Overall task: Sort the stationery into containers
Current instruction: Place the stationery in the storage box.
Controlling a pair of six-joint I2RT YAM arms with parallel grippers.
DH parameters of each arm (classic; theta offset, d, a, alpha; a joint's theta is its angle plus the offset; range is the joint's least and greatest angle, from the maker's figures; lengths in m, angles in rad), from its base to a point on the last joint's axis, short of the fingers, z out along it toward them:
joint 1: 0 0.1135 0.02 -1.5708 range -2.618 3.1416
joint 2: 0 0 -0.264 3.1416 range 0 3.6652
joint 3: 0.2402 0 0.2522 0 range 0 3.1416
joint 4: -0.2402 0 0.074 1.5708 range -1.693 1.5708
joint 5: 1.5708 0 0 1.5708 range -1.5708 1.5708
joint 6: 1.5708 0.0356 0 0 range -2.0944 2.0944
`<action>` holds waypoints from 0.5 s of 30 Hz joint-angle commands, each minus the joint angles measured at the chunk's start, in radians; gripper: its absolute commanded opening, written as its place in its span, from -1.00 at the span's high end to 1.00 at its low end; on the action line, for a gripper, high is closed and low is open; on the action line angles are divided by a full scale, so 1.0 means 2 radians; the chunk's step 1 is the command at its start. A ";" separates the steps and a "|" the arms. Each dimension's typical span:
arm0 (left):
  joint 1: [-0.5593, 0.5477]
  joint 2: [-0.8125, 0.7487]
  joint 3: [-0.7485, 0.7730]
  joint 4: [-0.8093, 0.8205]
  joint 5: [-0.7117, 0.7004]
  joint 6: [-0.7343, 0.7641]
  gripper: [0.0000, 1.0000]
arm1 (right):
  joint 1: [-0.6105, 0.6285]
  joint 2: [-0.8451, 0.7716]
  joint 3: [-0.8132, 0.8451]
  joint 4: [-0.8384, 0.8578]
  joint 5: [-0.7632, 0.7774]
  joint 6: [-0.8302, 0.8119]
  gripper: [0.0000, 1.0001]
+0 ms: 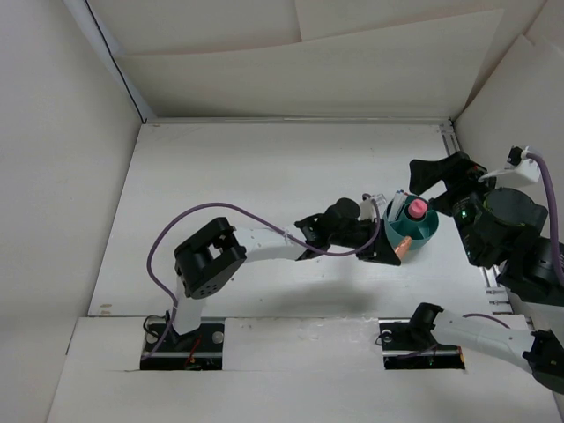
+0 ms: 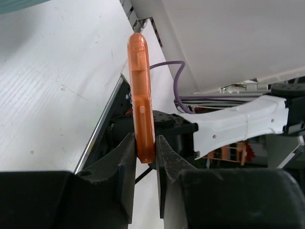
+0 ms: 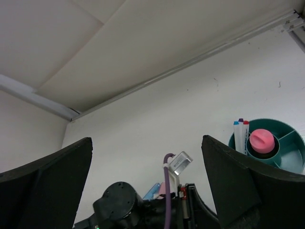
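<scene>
My left gripper (image 2: 145,152) is shut on the lower end of an orange marker (image 2: 140,95), which stands up from the jaws. From above, that marker (image 1: 403,249) sits at the near edge of the teal cup (image 1: 426,233). The cup (image 3: 290,157) has inner dividers and holds a pink-capped glue stick (image 3: 262,140) and thin white pens (image 3: 239,136) standing upright. My right gripper (image 1: 434,187) hovers just behind and to the right of the cup, jaws wide open with nothing between them (image 3: 145,181). A blue marker (image 3: 153,191) and a pink marker (image 3: 164,188) peek out behind the left wrist.
The left arm (image 1: 264,242) stretches across the middle of the table to the cup. Its purple cable (image 1: 167,238) loops out on the left. White walls enclose the table, and a metal rail (image 1: 449,141) runs along the right edge.
</scene>
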 commanded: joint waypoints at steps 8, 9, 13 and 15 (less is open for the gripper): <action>0.024 0.040 0.120 -0.059 0.025 -0.056 1.00 | -0.003 0.016 0.017 0.013 -0.014 -0.027 -1.00; 0.024 0.047 0.129 -0.065 0.025 -0.056 1.00 | -0.003 0.016 0.011 0.013 -0.014 -0.031 -1.00; 0.029 0.086 0.165 -0.089 0.039 -0.060 1.00 | -0.003 -0.001 0.001 0.013 -0.014 -0.031 -1.00; 0.029 0.092 0.176 -0.108 0.039 -0.060 1.00 | -0.003 -0.006 -0.003 0.013 -0.018 -0.031 -1.00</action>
